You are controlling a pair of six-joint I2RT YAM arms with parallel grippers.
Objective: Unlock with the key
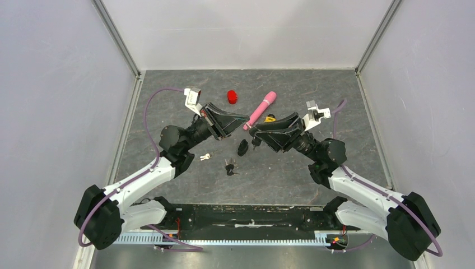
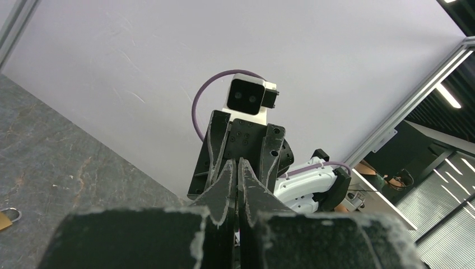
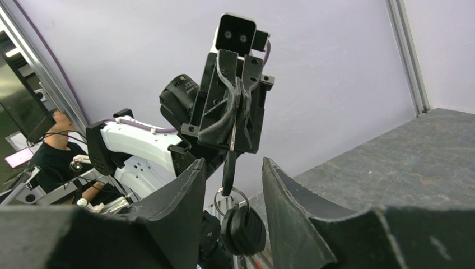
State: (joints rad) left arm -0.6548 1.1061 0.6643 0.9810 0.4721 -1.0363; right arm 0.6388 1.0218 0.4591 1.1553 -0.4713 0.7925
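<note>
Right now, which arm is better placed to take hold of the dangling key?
Right. The right gripper has its jaws open either side of the key, which hangs from the shut left gripper with a black fob below. Closing would probably be enough.

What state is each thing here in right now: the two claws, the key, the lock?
left gripper: shut on the key.
right gripper: open, fingers either side of the key.
key: held in the air, black fob dangling below.
padlock: on the table, partly hidden; locked or not, cannot tell.
loose keys: lying on the table.
</note>
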